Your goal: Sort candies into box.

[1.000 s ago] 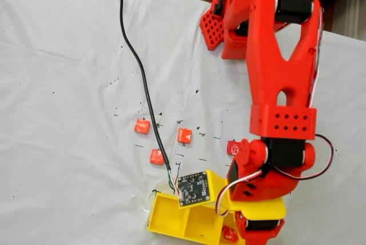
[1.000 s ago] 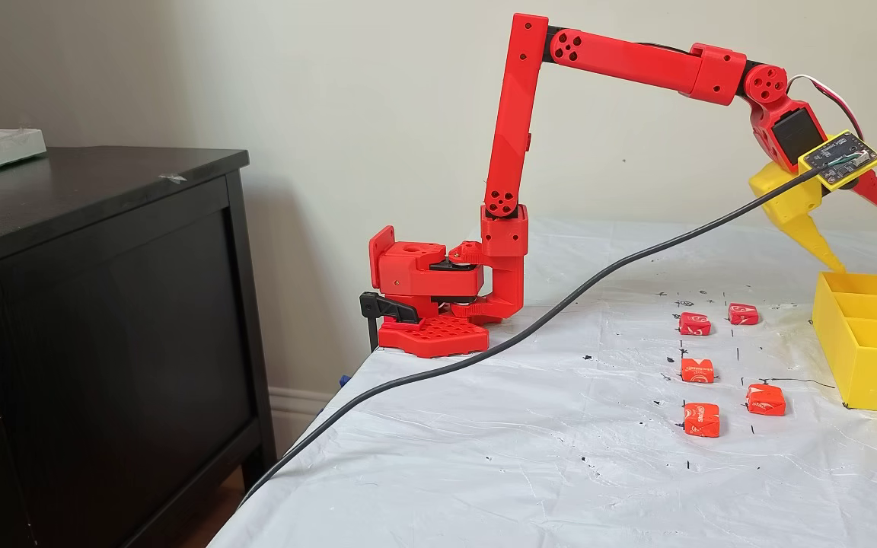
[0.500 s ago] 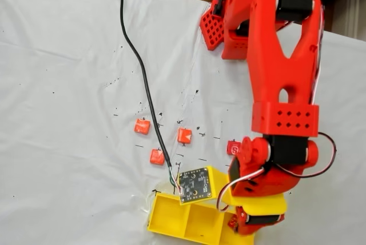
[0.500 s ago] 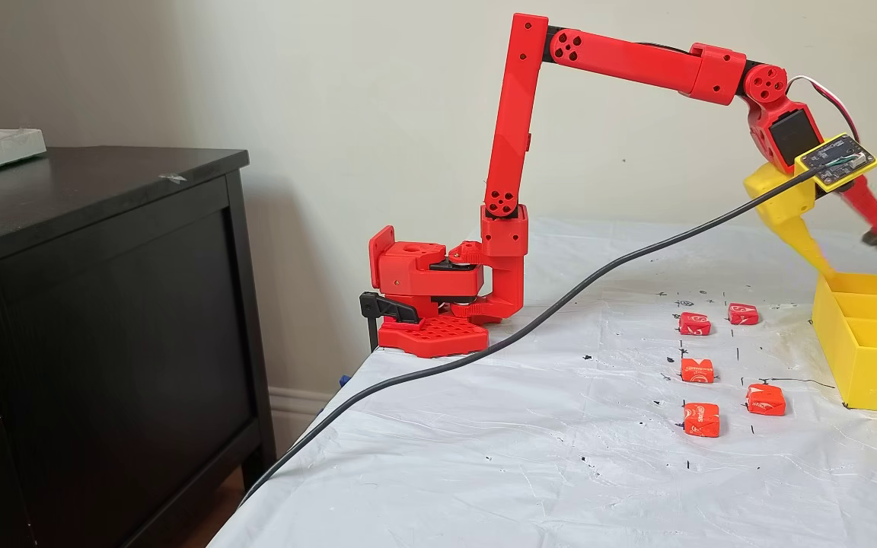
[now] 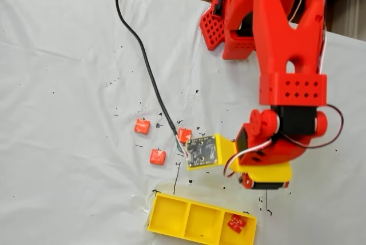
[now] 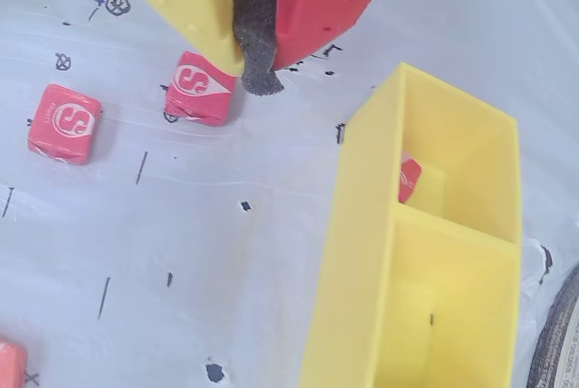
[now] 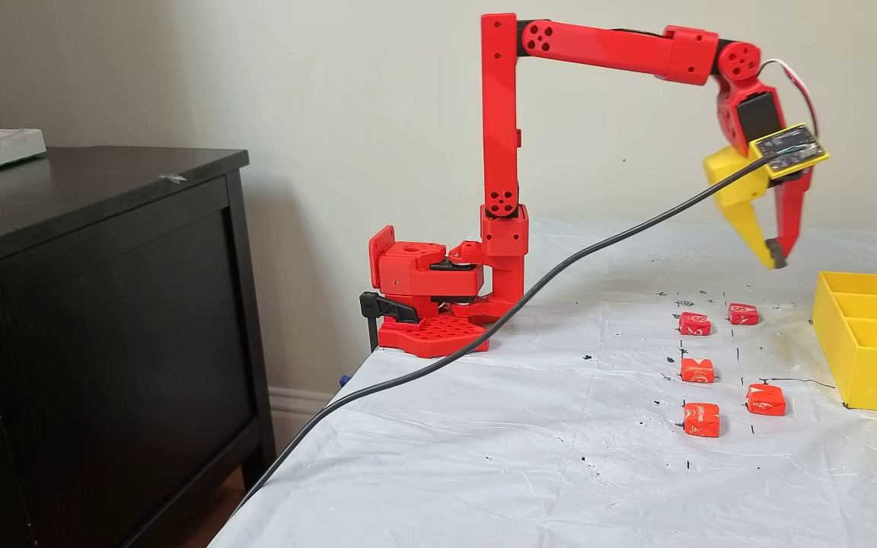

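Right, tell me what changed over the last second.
The red arm's gripper pulled back from over the shallow yellow three-compartment tray toward the base, and its jaws went from wide open to shut on nothing. One red wrapped candy stays in the end compartment. The five candies on the sheet stayed put.

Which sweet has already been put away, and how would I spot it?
Find the yellow box at the bottom edge of the white cloth in the fixed view from above; it has three square compartments in a row. The put-away candy lies in the right-hand compartment, deep red with white marks. It alone sits inside the box; the others lie loose on the cloth.
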`<state>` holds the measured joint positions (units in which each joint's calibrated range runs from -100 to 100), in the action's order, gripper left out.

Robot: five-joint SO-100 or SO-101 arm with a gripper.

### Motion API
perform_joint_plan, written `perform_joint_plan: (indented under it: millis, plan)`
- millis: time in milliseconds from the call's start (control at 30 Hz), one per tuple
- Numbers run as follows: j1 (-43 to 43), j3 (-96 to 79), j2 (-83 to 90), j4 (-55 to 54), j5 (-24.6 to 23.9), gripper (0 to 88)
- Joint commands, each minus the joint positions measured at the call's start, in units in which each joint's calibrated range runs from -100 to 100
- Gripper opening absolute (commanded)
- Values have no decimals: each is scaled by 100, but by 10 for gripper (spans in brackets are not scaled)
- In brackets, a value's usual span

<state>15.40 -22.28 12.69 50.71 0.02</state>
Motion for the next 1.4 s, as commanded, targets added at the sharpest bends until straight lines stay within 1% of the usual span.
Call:
perform_joint_plan:
  millis: [0, 100, 133, 367, 467, 633, 900, 1133, 1367]
  plan:
    - [154, -453, 742, -245, 5, 15]
    - [208, -317, 521, -24, -54, 39]
    - [226, -208, 360, 66, -112, 73]
    - [308, 302, -47, 435, -225, 207]
    - [308, 493, -217, 533, -264, 242]
    - [380, 867, -624, 836, -269, 262]
    - [516, 867, -912, 869, -220, 307]
    - [616, 876, -1201, 746, -195, 298]
    - [616, 1094, -1531, 713, -215, 310]
